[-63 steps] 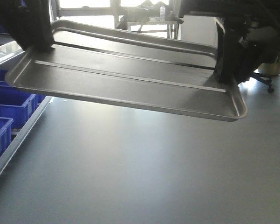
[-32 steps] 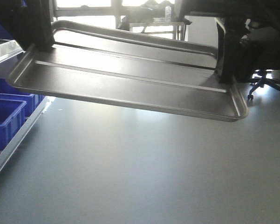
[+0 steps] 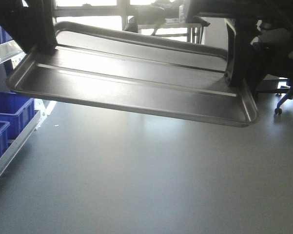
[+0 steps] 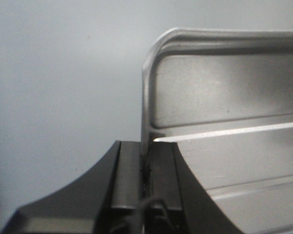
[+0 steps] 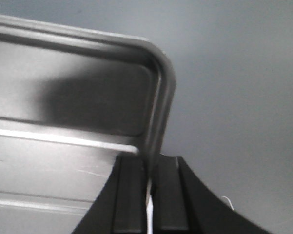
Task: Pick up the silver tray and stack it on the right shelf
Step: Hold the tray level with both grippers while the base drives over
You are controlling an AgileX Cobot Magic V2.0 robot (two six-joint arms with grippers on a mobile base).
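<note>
I have the silver tray held up off the grey floor between both arms. In the front view it lies nearly flat, with its right end a little lower than its left. The left gripper is pinched tight on the rim of one short end, and the metal edge runs straight down between its two dark pads. The right gripper clamps the opposite short end the same way, just below a rounded corner. Against the view from a second ago, the tray sits in the same spot in the front camera and neither grip looks any different; both ridges still run across its floor at the same slant. What has changed is the scenery behind it. The far table by the bright windows has drifted to the right. The office chair has slid toward the right edge of the picture and sits lower. On the left, I still see blue bins on the rack.
</note>
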